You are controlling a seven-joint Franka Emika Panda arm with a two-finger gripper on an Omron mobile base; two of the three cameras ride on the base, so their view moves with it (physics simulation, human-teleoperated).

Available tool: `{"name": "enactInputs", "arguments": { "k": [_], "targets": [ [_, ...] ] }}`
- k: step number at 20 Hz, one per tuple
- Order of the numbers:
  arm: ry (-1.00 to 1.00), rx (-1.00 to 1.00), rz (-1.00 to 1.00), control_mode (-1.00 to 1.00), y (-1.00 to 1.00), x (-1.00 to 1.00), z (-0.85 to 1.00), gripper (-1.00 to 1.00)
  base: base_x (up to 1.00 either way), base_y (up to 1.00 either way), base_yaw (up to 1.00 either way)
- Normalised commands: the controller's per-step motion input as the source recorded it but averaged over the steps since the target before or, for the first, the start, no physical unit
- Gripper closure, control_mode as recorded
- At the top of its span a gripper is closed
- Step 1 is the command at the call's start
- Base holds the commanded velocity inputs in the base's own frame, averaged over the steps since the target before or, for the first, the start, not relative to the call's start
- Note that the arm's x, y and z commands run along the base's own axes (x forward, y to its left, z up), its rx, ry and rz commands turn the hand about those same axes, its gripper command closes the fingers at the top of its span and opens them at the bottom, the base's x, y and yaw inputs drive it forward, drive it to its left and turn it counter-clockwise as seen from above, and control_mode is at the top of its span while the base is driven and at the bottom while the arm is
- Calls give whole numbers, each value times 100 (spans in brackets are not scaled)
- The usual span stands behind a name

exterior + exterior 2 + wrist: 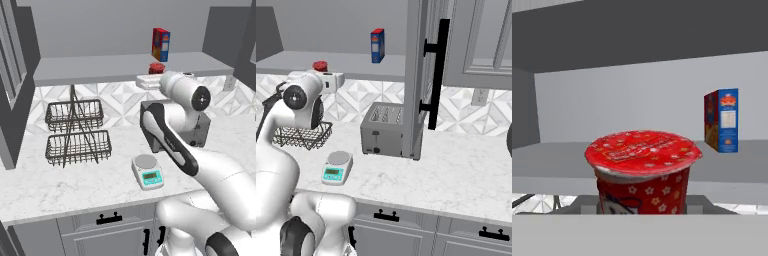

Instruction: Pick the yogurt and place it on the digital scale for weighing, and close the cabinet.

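Cabinet [421, 75] is open, its grey door with the black bar handle swung out edge-on over the counter [466, 175], and its shelf [100, 67] runs along the back above the tiled wall. Arm reaches up from the base to the front lip of that shelf. Toaster [383, 130] sits on the counter under the shelf, wire basket rack [77, 132] to the left of it. Red-and-blue box [160, 44] stands further back on the shelf, to the right of the cup in the hand view. Scale [148, 171] lies flat on the counter, nearer than the toaster and well below the shelf, nothing on its round plate. Yogurt [643, 172] is upright at the near edge of the shelf, red foil lid up, long axis vertical, dead centre and very close in the hand view, so it sits right at the gripper [156, 80]. Fingertips themselves are hidden low in the hand view; jaws are drawn in to the cup's width, and with the cup sitting where it does I judge they are clamped on it. What matters next: the scale is straight down and toward the near side from the cup, so the carry is back off the shelf, then down.
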Motion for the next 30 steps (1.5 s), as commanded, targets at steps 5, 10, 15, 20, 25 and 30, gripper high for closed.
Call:
{"name": "enactInputs", "arguments": {
  "k": [5, 10, 15, 20, 25, 30],
  "targets": [
    [6, 0, 13, -100, -20, -66, -13, 100, 0, 0, 0],
    [8, 0, 23, -100, -11, -28, -41, 100, 0, 0, 0],
    [5, -4, 24, -100, -3, -27, -55, 100, 0, 0, 0],
    [0, -3, 15, -100, 3, -20, -74, 100, 0, 0, 0],
    [0, 0, 15, -100, 0, 0, -51, 100, 0, 0, 0],
    [1, 0, 16, -100, 0, 0, -47, 100, 0, 0, 0]
  ]
}}
